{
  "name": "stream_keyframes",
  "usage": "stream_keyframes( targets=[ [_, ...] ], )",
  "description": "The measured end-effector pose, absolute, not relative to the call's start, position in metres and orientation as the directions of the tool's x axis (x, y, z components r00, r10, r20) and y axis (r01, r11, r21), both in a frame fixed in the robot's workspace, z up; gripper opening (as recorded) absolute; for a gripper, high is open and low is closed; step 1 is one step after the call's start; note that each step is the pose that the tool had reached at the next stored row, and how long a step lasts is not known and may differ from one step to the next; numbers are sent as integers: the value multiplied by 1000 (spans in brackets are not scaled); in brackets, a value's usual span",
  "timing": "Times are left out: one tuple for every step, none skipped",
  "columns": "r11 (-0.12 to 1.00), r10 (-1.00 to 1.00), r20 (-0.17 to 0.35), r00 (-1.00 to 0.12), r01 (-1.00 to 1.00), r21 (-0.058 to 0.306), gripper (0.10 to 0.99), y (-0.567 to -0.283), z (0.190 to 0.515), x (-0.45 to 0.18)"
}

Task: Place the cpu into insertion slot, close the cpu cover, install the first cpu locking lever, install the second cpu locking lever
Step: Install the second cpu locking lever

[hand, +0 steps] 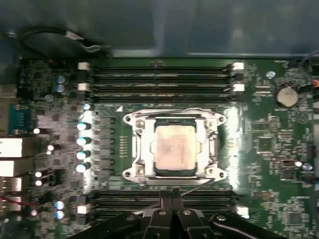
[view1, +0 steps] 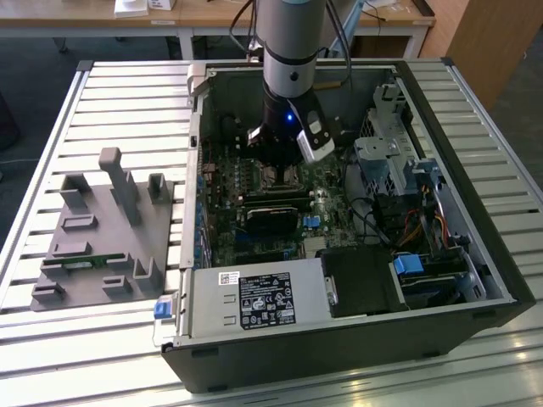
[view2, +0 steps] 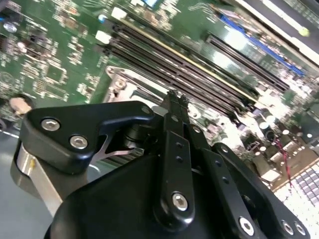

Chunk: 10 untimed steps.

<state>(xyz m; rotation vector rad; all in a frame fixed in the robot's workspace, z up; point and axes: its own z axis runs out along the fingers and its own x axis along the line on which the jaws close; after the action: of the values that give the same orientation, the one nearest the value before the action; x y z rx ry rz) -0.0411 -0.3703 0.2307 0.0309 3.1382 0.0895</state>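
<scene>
the cpu [hand: 175, 148] is seen lying flat in the insertion slot [hand: 175, 175], its dull silver top facing up, in the first wrist view. the cpu cover [hand: 141, 148] is laid down around it, its frame bordering the chip on all sides, with thin lever wires running along the socket's edges. the socket sits on the green motherboard [hand: 279, 199], between two banks of long black memory slots [hand: 159, 77].

the claw [hand: 170, 193] is held just beside the socket's edge, over the nearer bank of slots; its fingertips [view2: 175, 99] are pressed together with nothing between them, as shown in both wrist views.

in the exterior view, the arm [view1: 288, 51] is lowered into the open computer case [view1: 475, 254], with the claw [view1: 280, 174] down by the board. the case rests on a slatted metal counter [view1: 127, 93]. a grey fixture [view1: 106, 233] with upright posts is set on the counter toward the exterior view's left, close beside the case.
</scene>
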Motion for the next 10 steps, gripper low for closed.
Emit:
stream_keyframes(
  targets=[
    [998, 20, -1, -1000, 20, 57, 106, -370, 230, -43],
    [998, 20, -1, -1000, 20, 57, 106, -370, 229, -44],
    [998, 20, -1, -1000, 20, 57, 106, -370, 228, -45],
    [998, 20, -1, -1000, 20, 57, 106, -370, 226, -45],
    [998, 20, -1, -1000, 19, 57, 106, -370, 224, -45],
    [998, 20, -1, -1000, 20, 57, 106, -370, 223, -45],
    [998, 20, 0, -1000, 20, 59, 106, -371, 222, -45],
    [998, 20, 0, -1000, 20, 67, 106, -372, 222, -46],
    [997, 20, 0, -1000, 20, 78, 106, -373, 222, -46],
    [996, 20, 0, -1000, 20, 86, 106, -374, 222, -47]
  ],
)
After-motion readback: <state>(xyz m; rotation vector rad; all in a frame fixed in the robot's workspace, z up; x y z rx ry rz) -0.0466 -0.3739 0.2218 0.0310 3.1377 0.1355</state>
